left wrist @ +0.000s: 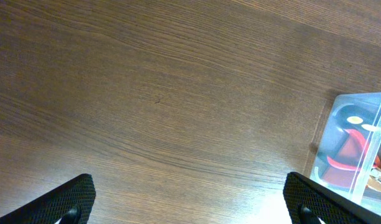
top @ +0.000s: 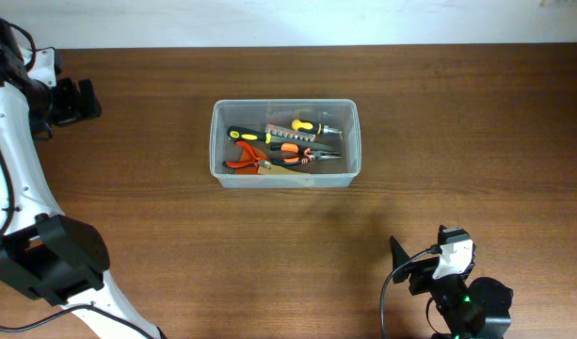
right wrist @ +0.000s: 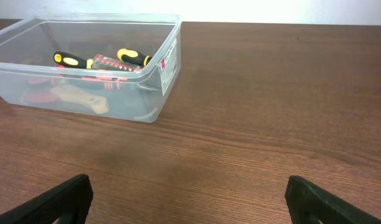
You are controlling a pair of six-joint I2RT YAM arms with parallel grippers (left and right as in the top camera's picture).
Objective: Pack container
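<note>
The clear plastic container [top: 285,143] stands upright at the table's middle. It holds several hand tools: yellow-and-black screwdrivers [top: 312,125], orange pliers [top: 246,158] and a bit set. It also shows in the right wrist view [right wrist: 84,68] and at the right edge of the left wrist view [left wrist: 358,149]. My left gripper [top: 76,102] is open and empty at the far left, well away from the container. My right gripper [top: 415,262] is open and empty near the front right edge. Both pairs of fingers [left wrist: 190,202] [right wrist: 190,199] hover over bare wood.
The brown wooden table [top: 457,141] stretches around the container. A white wall [top: 288,19] borders the far edge. The left arm's white links [top: 15,141] run along the left side.
</note>
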